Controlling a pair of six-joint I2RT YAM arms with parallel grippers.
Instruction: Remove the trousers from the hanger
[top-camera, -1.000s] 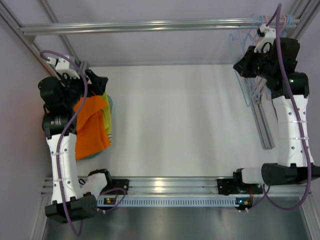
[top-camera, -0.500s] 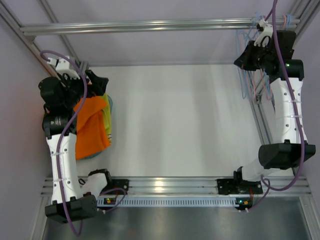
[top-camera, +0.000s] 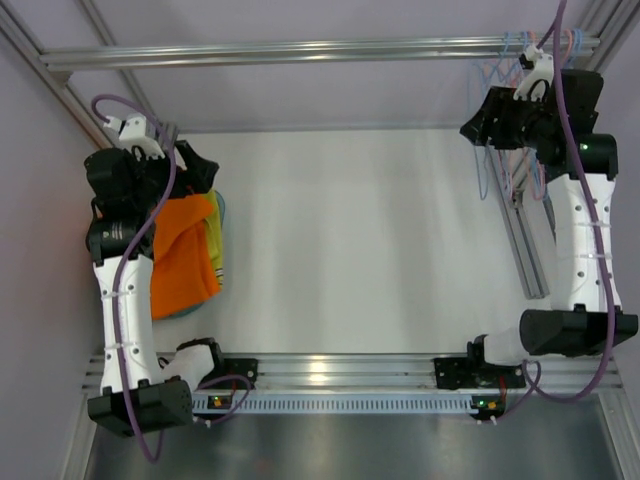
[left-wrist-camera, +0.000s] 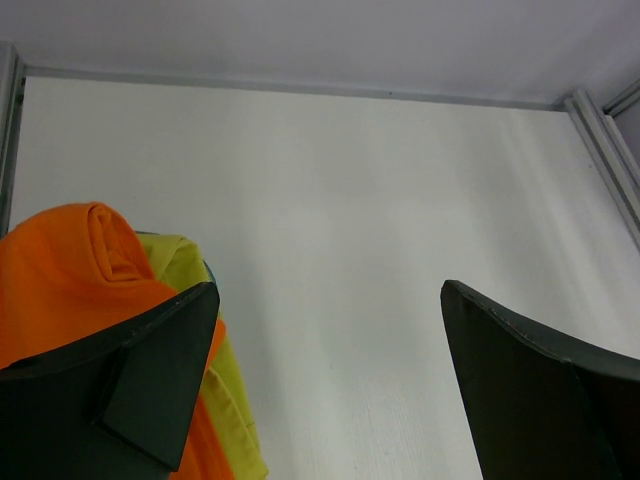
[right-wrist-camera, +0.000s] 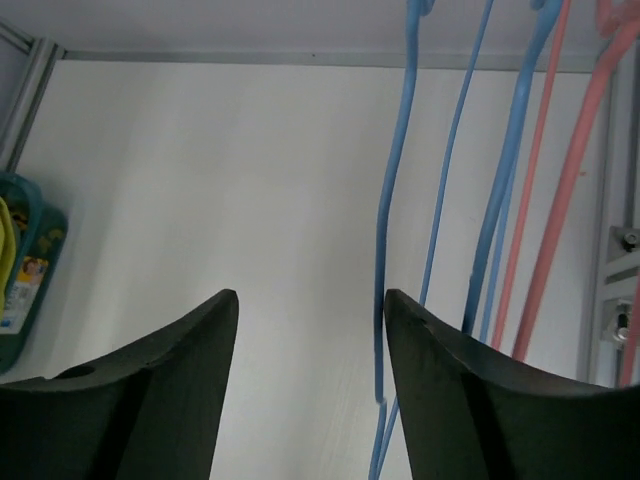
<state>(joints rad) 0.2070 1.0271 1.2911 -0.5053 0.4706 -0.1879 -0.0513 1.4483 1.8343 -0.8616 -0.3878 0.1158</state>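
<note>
Orange trousers (left-wrist-camera: 60, 270) by left jaws, wide open, empty; right jaws parted, empty.

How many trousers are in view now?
2. The orange trousers lie at the far left of the table; the yellow-green trousers peek out beside them. Others may be hidden.

I'm working in a robotics lab cell, not a home or shop. The white table (top-camera: 350, 230) sits boxed inside a frame of bare aluminium rails (top-camera: 300, 48), with plain pale walls (top-camera: 30, 250) close around it. Along the table's near edge, a slotted cable duct (top-camera: 340, 403) runs between the bolted-down arm bases (top-camera: 140, 405). At the far right corner, wire hangers (right-wrist-camera: 381, 300) dangle from the frame.
</note>
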